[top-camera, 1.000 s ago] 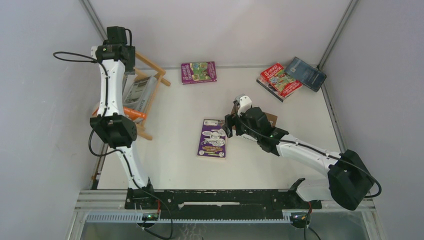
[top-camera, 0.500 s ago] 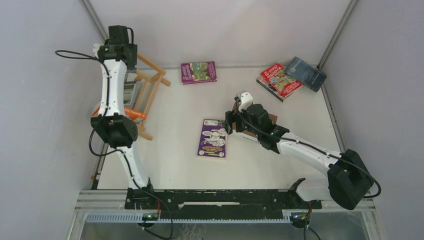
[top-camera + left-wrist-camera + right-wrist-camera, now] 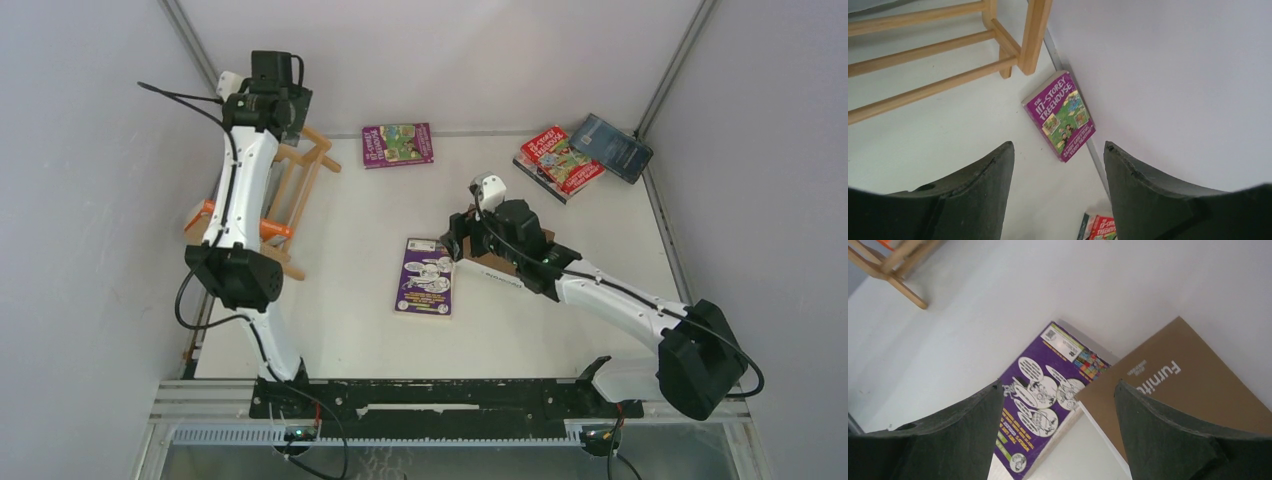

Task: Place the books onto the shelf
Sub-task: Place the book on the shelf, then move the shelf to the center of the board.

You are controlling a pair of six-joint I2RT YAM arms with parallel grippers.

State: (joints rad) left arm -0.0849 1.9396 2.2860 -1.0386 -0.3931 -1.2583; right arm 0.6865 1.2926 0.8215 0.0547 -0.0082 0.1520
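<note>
Gaping left gripper [image 3: 1058, 146] faces purple book [image 3: 1059, 116], "117-STOREY TREEHOUSE"; right gripper [image 3: 1058, 384] gapes above brown book [image 3: 1178, 390], "Furnit".

The small light-wood slatted shelf [image 3: 318, 150] sits at the table's left edge near the back corner, with an orange book [image 3: 272, 229] showing among its rails. A magenta illustrated paperback [image 3: 397, 145] lies flat against the back wall, right of the shelf. A purple paperback with cartoon figures [image 3: 427, 277] lies flat mid-table, barcode side up. A thick brown book with white title [image 3: 1173, 385] lies at its right edge, one corner overlapping it. In the far right corner a red illustrated paperback [image 3: 560, 160] rests on another book, just beside a dark blue book [image 3: 612, 147].
</note>
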